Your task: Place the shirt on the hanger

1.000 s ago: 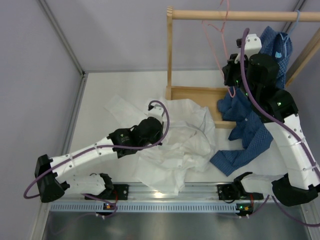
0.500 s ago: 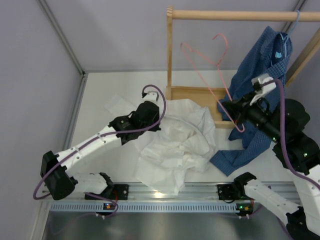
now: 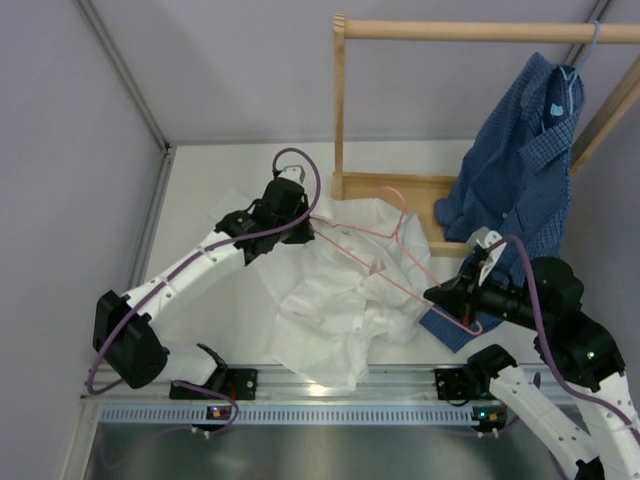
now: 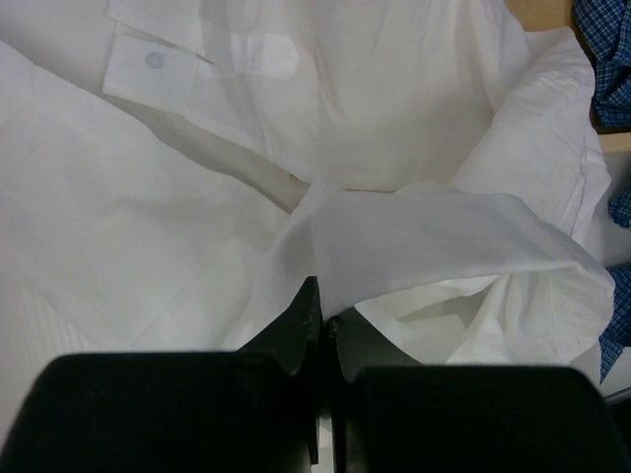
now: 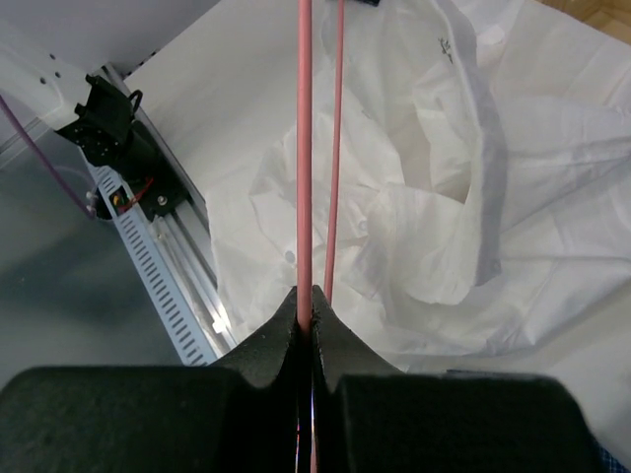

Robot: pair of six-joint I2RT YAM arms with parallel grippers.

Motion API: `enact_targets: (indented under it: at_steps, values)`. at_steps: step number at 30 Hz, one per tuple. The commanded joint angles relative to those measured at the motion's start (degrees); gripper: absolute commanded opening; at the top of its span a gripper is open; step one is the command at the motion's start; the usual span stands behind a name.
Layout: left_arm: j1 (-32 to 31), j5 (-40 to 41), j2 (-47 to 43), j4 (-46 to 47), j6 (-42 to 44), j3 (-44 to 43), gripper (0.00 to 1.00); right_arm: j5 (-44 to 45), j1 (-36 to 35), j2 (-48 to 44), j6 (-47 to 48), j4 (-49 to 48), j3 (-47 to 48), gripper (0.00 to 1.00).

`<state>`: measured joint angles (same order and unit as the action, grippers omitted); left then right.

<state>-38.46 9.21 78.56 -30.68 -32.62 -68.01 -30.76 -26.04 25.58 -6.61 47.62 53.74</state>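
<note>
White thin cloth is what you have to manage here: the shirt (image 3: 350,295) lies crumpled in a heap on the table (image 3: 195,195), in front of the wooden rack (image 3: 340,110) and between the two arms. It is plain, with a buttoned cuff and a collar fold showing in the left wrist view. It looks light and very soft, so I judge it will hold no shape and will sag wherever you lift it. Take it at a firm edge, such as the collar or a shoulder seam, not in the loose middle.

The left gripper (image 4: 320,305) has its jaws pressed together on a raised fold of the shirt at the far left part of the heap.

The hanger (image 5: 304,148) is thin pink wire. It looks stiff but springy and smooth, so it may turn in the grip. The right gripper (image 5: 308,305) pinches one wire of it, with the jaws closed tight. The frame reaches out low over the shirt, toward the left gripper. The dark blue checked shirt (image 3: 520,170) hangs on the rack just beside the right arm, so keep the wire away from it.
</note>
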Motion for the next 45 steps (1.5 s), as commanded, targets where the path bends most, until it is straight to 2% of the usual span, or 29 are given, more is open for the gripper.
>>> enact_targets:
  at_steps: [1,12,17,25,33,38,45]
  values:
    - [0.5,-3.5,0.0,1.2,0.6,-3.2,0.00,0.3,0.6,-0.7,0.1,0.7,-1.5,0.00]
    - [0.5,-11.4,-1.4,1.1,1.6,-3.5,0.00,1.8,0.6,2.2,-1.6,-0.9,-3.5,0.00]
    - [0.1,-17.0,-1.3,0.7,5.8,-4.6,0.00,1.2,0.6,3.7,-2.4,-1.8,-3.4,0.00]
    - [0.2,-1.1,-1.0,-5.5,8.5,-7.6,0.00,5.5,0.6,2.1,-1.2,3.3,-0.9,0.00]
    - [0.2,-3.0,1.2,-5.9,7.0,-9.8,0.00,8.5,0.6,2.4,-0.8,5.0,1.4,0.00]
    - [-1.3,-12.2,0.7,-5.0,6.9,-10.1,0.00,2.0,0.6,2.8,-2.3,-0.7,0.0,0.00]
    - [-9.6,-7.8,-1.7,-4.8,12.4,-13.6,0.00,-8.9,0.6,6.4,-2.4,-6.2,-0.9,0.00]
